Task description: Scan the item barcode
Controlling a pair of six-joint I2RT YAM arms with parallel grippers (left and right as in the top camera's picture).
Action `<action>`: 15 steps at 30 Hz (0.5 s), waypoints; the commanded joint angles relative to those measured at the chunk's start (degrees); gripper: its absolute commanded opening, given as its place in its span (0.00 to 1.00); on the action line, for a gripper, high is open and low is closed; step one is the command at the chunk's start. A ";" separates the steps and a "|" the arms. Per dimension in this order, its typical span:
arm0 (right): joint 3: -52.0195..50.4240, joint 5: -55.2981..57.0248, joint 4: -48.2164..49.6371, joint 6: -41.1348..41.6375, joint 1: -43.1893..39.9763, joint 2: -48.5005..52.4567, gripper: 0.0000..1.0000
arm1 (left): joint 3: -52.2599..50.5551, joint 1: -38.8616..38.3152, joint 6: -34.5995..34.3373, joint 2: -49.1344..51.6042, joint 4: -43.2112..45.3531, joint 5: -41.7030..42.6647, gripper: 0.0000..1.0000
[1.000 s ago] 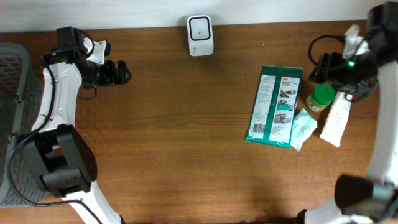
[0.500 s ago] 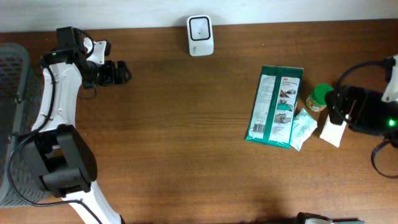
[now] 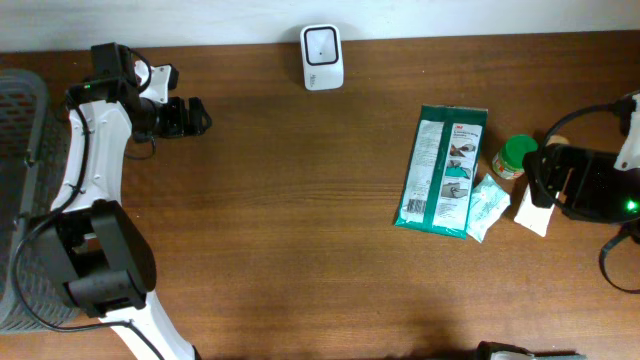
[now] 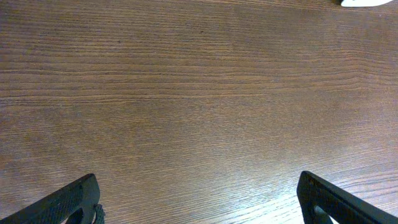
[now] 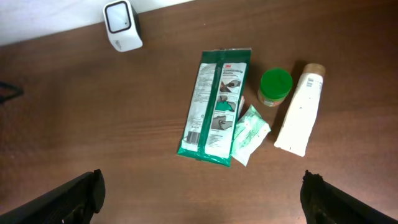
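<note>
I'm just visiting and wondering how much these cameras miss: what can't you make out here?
Green packet: its print is too small to read, overhead and right wrist views.
White tube: overhead view, half hidden under the right arm.
Scanner: left wrist view, cut off by the top edge.
Basket: overhead view, cut off by the left edge.

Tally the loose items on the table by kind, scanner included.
White scanner: 1
Packets: 2 (large green pack, small green sachet)
Green-lidded jar: 1
White tube: 1
Total: 5
</note>
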 commanded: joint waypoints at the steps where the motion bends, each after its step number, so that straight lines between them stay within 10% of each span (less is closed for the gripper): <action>1: -1.84 2.56 1.92 -1.46 4.52 -2.49 0.98 | 0.98 0.13 0.52 -0.28 0.09 0.00 0.99; 15: -58.25 10.32 55.95 -1.44 15.85 -32.28 0.98 | 0.98 0.15 0.50 -0.28 0.09 0.02 0.99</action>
